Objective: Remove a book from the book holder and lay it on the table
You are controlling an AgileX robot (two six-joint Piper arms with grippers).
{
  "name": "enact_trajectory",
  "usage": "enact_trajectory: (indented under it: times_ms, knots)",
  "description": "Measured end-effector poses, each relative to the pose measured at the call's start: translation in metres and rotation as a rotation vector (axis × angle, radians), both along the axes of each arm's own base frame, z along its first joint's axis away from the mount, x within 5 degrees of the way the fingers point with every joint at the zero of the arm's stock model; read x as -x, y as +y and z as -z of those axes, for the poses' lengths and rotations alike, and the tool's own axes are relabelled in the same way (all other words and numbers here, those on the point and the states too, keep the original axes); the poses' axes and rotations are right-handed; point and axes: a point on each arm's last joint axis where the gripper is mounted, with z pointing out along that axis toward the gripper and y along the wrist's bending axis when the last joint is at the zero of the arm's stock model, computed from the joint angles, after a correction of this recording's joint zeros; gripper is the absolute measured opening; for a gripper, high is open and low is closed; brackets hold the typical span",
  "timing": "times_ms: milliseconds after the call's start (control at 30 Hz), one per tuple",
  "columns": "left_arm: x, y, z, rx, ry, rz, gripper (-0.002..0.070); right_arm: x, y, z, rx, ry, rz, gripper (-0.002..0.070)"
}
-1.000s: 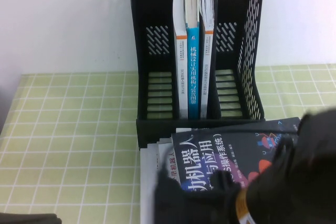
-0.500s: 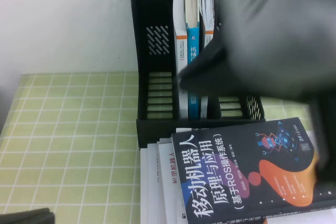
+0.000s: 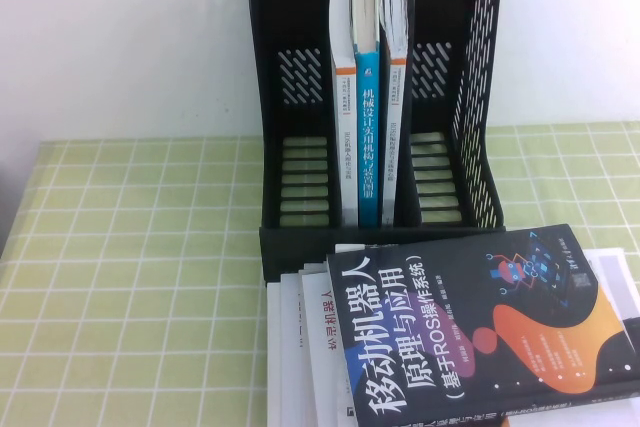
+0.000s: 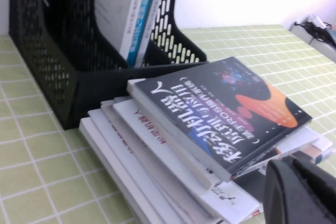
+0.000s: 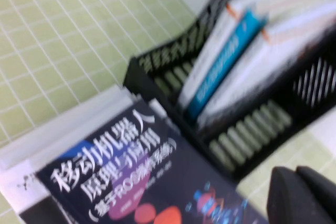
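The black book with the white title and orange blob lies flat, cover up, on a stack of white books in front of the book holder. The holder stands upright at the back of the green checked table. Neither arm shows in the high view. My right gripper is shut with nothing in it, up above the book and the holder. My left gripper is shut and empty, low beside the stack's near corner, close to the book.
Three books stand upright in the holder's middle compartments, among them a blue-spined one. The white books under the black one fan out toward the left. A white wall rises behind the holder. Green cloth stretches to the left.
The right arm, over the black book a second ago, swept up past the holder and left the high view. Its gripper went from open to shut. The book stayed put.
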Motion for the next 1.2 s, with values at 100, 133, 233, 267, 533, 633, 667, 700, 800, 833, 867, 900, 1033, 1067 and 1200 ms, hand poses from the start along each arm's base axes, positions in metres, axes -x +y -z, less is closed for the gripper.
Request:
enact_trajectory:
  times_ms: [100, 133, 233, 267, 533, 633, 667, 700, 800, 833, 867, 900, 1033, 1067, 1200]
  knots:
    - [-0.004, 0.001, 0.008, -0.009, 0.009, -0.026, -0.0003, 0.004, -0.015, 0.036, -0.05, 0.023, 0.085, -0.0001]
    - [-0.005, 0.001, 0.01, -0.009, 0.011, -0.034, -0.0003, 0.006, -0.02, 0.051, -0.057, 0.038, 0.113, -0.0001]
    - [-0.009, 0.002, 0.014, -0.024, -0.007, -0.058, -0.0003, 0.02, -0.034, 0.084, -0.108, 0.007, 0.188, -0.0001]
    - [-0.01, 0.003, 0.015, -0.029, -0.014, -0.068, -0.0003, 0.025, -0.038, 0.095, -0.127, -0.003, 0.211, -0.0001]
    - [-0.019, 0.003, 0.032, -0.011, -0.005, -0.124, -0.0003, 0.058, -0.058, 0.165, -0.208, -0.033, 0.336, -0.0001]
    - [-0.02, 0.003, 0.038, -0.019, 0.01, -0.128, -0.0003, 0.064, -0.065, 0.183, -0.175, -0.032, 0.372, -0.0001]
    - [-0.02, 0.003, 0.041, -0.022, 0.017, -0.128, -0.0003, 0.065, -0.067, 0.188, -0.16, -0.032, 0.384, -0.0001]
    - [-0.021, 0.003, 0.044, -0.027, 0.025, -0.128, -0.0003, 0.066, -0.069, 0.191, -0.144, -0.036, 0.394, -0.0001]
    - [-0.022, 0.002, 0.049, -0.036, 0.039, -0.129, -0.0003, 0.067, -0.073, 0.195, -0.09, -0.048, 0.41, -0.0001]
    - [-0.022, 0.002, 0.051, -0.038, 0.043, -0.129, -0.0003, 0.067, -0.074, 0.195, -0.075, -0.055, 0.412, -0.0001]
    - [-0.022, 0.002, 0.051, -0.04, 0.042, -0.129, -0.0003, 0.067, -0.075, 0.195, -0.057, -0.062, 0.414, -0.0001]
    - [-0.022, 0.002, 0.051, -0.04, 0.042, -0.129, -0.0003, 0.067, -0.076, 0.195, -0.04, -0.07, 0.415, -0.0002]
    - [-0.022, 0.002, 0.052, -0.041, 0.044, -0.129, -0.0003, 0.067, -0.078, 0.195, -0.008, -0.09, 0.416, -0.0002]
    - [-0.022, 0.002, 0.052, -0.041, 0.044, -0.129, -0.0003, 0.067, -0.079, 0.195, -0.005, -0.09, 0.416, -0.0002]
    - [-0.022, 0.002, 0.052, -0.041, 0.043, -0.129, -0.0003, 0.067, -0.079, 0.195, -0.002, -0.092, 0.416, -0.0002]
